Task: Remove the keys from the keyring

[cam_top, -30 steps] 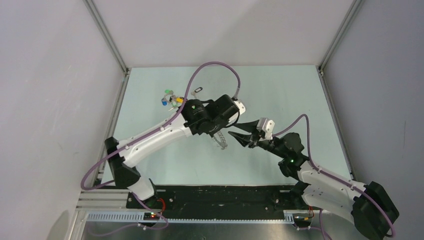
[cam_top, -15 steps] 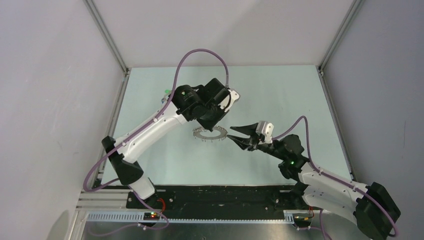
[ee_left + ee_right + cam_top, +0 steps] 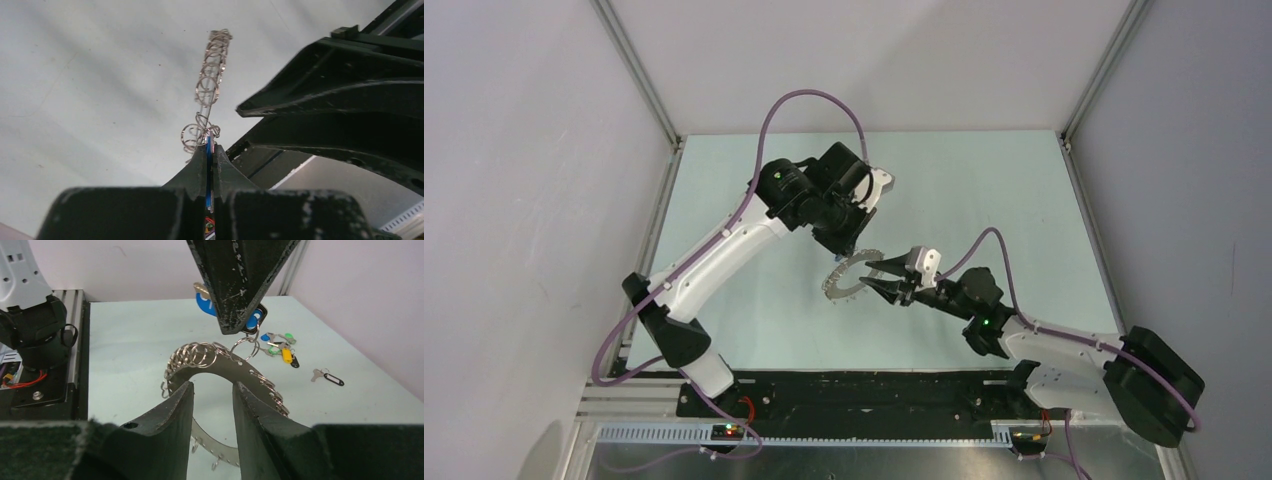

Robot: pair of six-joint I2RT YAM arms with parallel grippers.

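My left gripper (image 3: 852, 248) is pinched tight on a blue key (image 3: 205, 304). The keyring (image 3: 220, 365) hangs from that key by a small loop, up in the air over the table (image 3: 984, 200). My right gripper (image 3: 212, 387) has its fingers partly apart, right at the ring. I cannot tell if they touch it.

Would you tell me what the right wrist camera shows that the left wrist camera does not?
Only the right wrist view shows a heap of coloured-tagged keys and a lone black-tagged key on the table. Only the left wrist view shows the keyring edge-on. Both show the keyring, the left gripper shut on a blue tag, and the open right gripper.
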